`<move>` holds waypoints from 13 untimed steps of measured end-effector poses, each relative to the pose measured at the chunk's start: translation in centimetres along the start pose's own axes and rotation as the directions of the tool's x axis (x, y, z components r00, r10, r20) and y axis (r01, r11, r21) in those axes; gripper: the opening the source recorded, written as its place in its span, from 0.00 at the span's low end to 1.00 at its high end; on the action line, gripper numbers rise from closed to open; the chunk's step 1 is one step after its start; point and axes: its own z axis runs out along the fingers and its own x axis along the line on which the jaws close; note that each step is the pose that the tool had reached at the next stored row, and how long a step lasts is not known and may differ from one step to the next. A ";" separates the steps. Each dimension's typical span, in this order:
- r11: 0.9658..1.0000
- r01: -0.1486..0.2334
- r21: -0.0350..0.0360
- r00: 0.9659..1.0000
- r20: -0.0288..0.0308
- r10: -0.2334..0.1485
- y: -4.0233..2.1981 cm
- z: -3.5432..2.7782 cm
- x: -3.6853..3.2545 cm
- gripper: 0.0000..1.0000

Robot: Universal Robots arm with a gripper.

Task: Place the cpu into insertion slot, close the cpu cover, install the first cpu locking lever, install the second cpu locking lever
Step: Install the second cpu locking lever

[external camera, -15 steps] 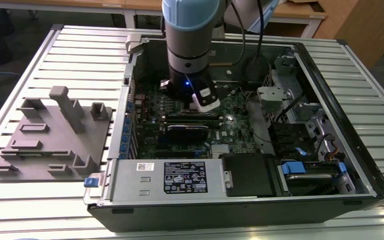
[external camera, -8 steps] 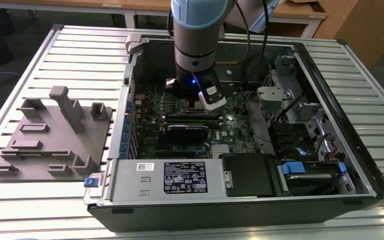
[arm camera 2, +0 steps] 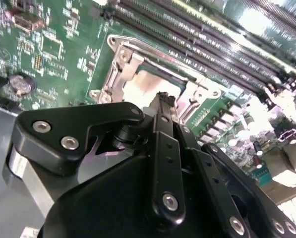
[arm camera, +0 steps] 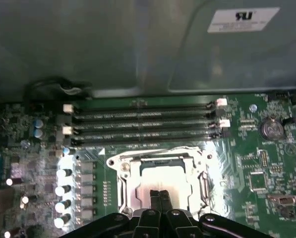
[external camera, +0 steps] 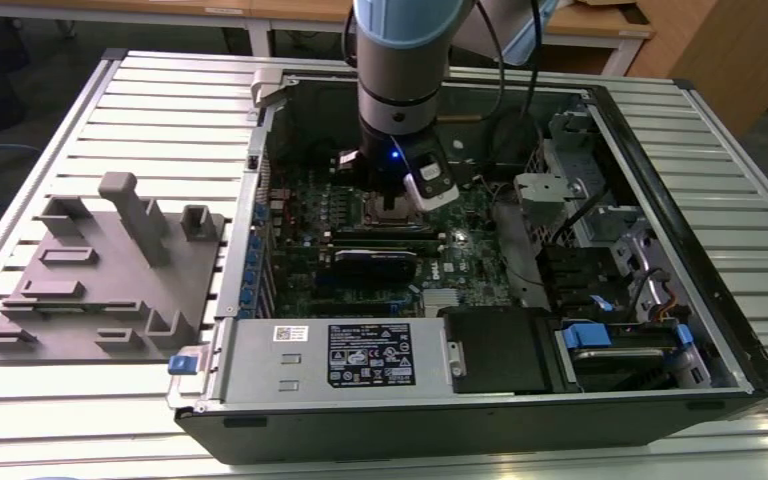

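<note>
End effector [arm camera: 159, 198], fingers pressed together, sits over the cpu [arm camera: 160, 179] already seated in the insertion slot [arm camera: 128, 191]; cover closing seems in hand, needing a careful downward push

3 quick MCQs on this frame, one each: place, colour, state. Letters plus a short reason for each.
1. The gripper is above:
A. the grey fixture on the table
B. the insertion slot
C. the blue-handled drive bay

2. The board around the insertion slot is:
A. green
B. red
C. white

3. The gripper's fingers are:
A. spread wide apart
B. together, over the cpu
C. clamped on a cable

Key: 1 B, the exterior view shows the arm reaching down into the open computer case over the socket; 2 A, both wrist views show a green board; 3 B, in the first wrist view the two fingers lie side by side with no gap over the silver-grey cpu.
</note>
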 end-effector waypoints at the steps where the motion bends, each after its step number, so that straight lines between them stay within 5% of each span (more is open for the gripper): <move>1: 1.000 0.001 0.013 1.000 0.001 -0.001 0.10 0.02 -0.03 0.10; 4: 1.000 0.001 0.024 1.000 0.001 -0.001 0.55 0.11 0.00 0.10; 13: 1.000 0.001 0.025 1.000 -0.001 -0.001 0.93 0.21 -0.57 0.10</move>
